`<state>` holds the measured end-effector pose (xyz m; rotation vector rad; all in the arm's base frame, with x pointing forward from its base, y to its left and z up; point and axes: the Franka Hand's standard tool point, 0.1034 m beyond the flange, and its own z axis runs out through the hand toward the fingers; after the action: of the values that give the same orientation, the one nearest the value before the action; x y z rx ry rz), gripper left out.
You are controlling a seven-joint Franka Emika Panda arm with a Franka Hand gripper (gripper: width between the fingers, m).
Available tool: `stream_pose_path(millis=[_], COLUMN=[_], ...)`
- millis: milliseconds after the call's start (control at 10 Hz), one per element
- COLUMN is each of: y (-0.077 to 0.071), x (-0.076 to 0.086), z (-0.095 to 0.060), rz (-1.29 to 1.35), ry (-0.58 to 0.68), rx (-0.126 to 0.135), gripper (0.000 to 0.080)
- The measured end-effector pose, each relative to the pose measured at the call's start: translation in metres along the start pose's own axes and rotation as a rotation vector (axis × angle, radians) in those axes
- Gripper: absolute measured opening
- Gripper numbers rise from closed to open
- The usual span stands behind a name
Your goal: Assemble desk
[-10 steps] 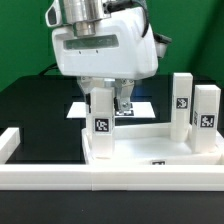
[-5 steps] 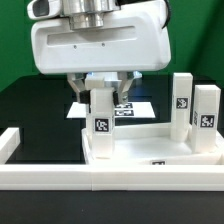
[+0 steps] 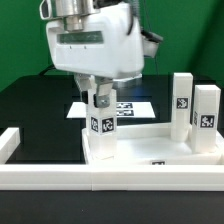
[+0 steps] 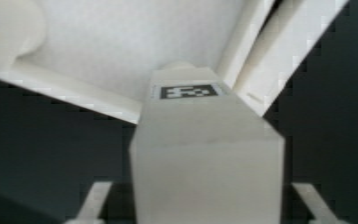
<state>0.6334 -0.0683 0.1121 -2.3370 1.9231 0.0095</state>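
The white desk tabletop (image 3: 150,143) lies rim up behind the low front wall. One white leg (image 3: 102,135) with a square tag stands upright in its corner on the exterior view's left. My gripper (image 3: 103,100) hangs straight over this leg, its fingers down either side of the top. In the wrist view the leg (image 4: 202,140) fills the space between the two fingers (image 4: 98,200), and the jaws are closed on it. The tabletop (image 4: 123,40) shows beyond the leg. Two more legs (image 3: 182,105) (image 3: 206,115) stand upright at the exterior view's right.
A long low white border wall (image 3: 110,185) runs across the front, with a raised end (image 3: 10,142) at the exterior view's left. The marker board (image 3: 138,108) lies on the black table behind the tabletop. A green backdrop closes the back.
The hand has turned over the leg and the fingers have drawn in from wide open onto its sides. The leg has turned in its corner; the tabletop has not moved.
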Motion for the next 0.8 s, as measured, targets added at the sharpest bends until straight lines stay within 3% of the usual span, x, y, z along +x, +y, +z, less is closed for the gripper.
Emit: stream_pose_path(millis=[200,300,600,700,800], y=[-0.004,-0.005,-0.005,-0.006,-0.008], x=[-0.004,-0.003,-0.006,-0.009,-0.016], z=[-0.002,-0.003,-0.002,-0.002,0.000], rz=[0.376,0.461,0.442,0.235,0.018], ry=[-0.069,-0.067,-0.066,-0.039,-0.039], rx=[0.027,0.028,0.026,0.015,0.015], gripper=[0.0293,0.0293,0.0294,0.0490,0.0596])
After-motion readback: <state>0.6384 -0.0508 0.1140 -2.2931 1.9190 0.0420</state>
